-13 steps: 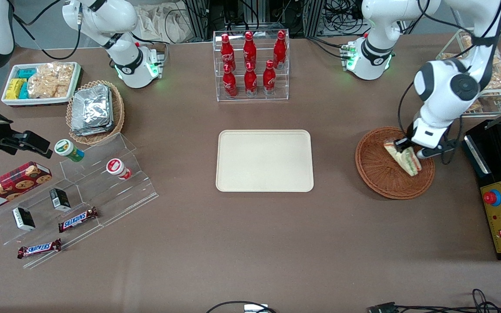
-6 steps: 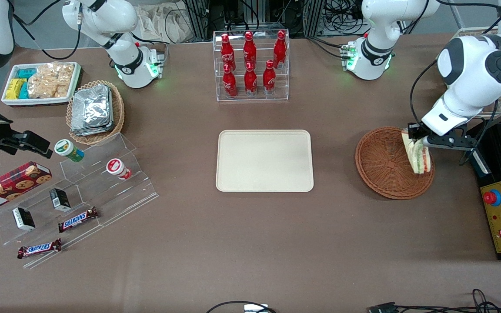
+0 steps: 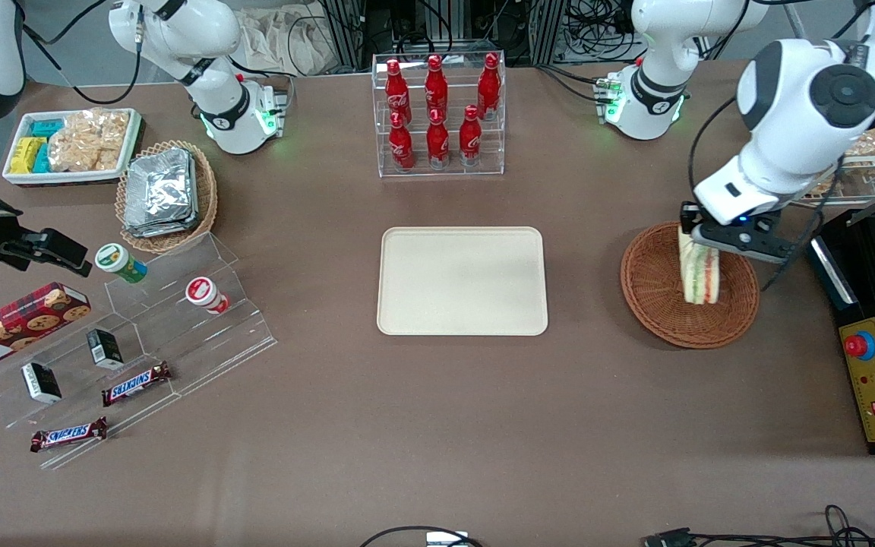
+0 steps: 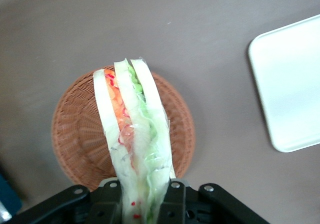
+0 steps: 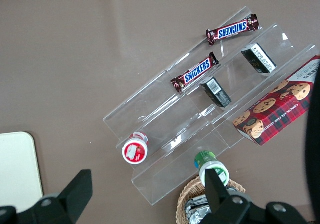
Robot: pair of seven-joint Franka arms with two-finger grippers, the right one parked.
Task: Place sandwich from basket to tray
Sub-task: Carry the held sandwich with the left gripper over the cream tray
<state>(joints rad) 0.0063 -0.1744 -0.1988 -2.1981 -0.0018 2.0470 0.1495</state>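
The sandwich (image 3: pixel 699 272) (image 4: pixel 132 134), pale bread with red, orange and green filling, hangs lifted above the reddish-brown wicker basket (image 3: pixel 658 304) (image 4: pixel 80 129). My left gripper (image 3: pixel 699 241) (image 4: pixel 141 196) is shut on the wedge, clamping it between both fingers. Nothing else lies in the basket. The cream-beige tray (image 3: pixel 462 280) (image 4: pixel 290 84) lies flat at the table's middle, toward the parked arm's end from the basket, with nothing on it.
A clear rack of red bottles (image 3: pixel 437 114) stands farther from the front camera than the tray. A black control box (image 3: pixel 874 372) sits beside the basket toward the working arm's end. A tan basket of foil packets (image 3: pixel 165 194) and a clear snack stand (image 3: pixel 134 334) lie toward the parked arm's end.
The gripper lifted the sandwich out of the basket, swung out toward the working arm's end, then came back over the basket's middle. The sandwich now hangs roughly level.
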